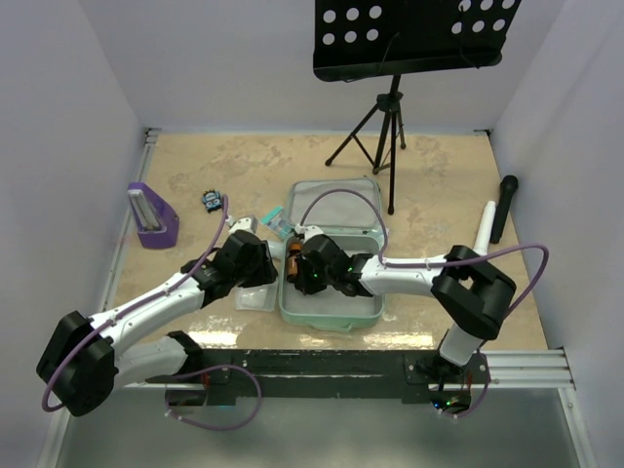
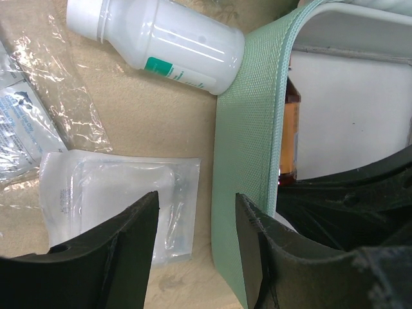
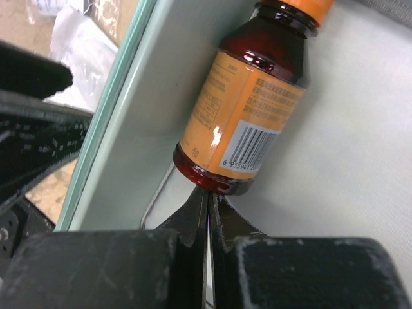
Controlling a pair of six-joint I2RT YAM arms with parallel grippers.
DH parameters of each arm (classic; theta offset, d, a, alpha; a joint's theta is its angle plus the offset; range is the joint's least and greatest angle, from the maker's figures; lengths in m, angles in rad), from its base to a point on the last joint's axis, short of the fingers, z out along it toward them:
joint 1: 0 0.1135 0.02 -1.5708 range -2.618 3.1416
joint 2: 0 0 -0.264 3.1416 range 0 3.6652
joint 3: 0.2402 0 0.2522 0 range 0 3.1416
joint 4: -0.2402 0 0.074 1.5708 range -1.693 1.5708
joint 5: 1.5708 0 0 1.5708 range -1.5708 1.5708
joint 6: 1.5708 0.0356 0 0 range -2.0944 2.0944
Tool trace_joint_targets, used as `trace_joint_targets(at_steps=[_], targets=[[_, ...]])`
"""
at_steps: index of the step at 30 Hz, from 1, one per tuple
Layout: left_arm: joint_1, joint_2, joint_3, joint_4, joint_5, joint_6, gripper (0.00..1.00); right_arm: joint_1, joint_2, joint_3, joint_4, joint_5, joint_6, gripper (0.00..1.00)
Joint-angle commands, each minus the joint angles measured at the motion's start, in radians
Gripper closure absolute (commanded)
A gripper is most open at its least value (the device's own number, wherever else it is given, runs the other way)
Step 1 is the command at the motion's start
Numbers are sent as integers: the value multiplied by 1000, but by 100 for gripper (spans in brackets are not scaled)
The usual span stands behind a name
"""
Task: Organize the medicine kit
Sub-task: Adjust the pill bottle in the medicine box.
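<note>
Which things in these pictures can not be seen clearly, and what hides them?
- Top view: the right hand hides part of the medicine kit.
- Right wrist view: the cap of the amber bottle is cut by the top edge.
- Left wrist view: the kit's wall hides most of that bottle; the label of the white bottle is too small to read.

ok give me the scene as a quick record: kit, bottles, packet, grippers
kit: open, on the table
brown bottle: lying inside the kit, against a side wall
white bottle: lying on the table, outside the kit
packet: flat on the table beside the kit
left gripper: open, over the kit's wall and the packet, holding nothing
right gripper: shut, tips at the brown bottle's base
</note>
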Motion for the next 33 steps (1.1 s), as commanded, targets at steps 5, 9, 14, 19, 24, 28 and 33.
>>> trace_joint_targets(at_steps=[5, 9, 14, 19, 24, 28, 33], targets=[[-1, -12, 4, 9, -11, 4, 45, -3, 1, 56, 52, 51, 5, 94], [0, -24, 15, -8, -14, 1, 45, -3, -57, 67, 3, 43, -29, 65], [0, -28, 105, -86, -108, 30, 44, -1, -177, 65, -129, 97, -121, 49], [2, -50, 165, -117, -220, 8, 29, -3, -292, 20, -186, 121, -118, 48], [75, 25, 193, -100, -232, -67, 6, -3, -341, -25, -158, 164, -94, 48], [155, 148, 236, -112, -185, -187, 5, -3, -353, -40, -128, 163, -83, 48], [162, 257, 254, -85, -133, -350, 5, -3, -382, -59, -102, 166, -78, 48]])
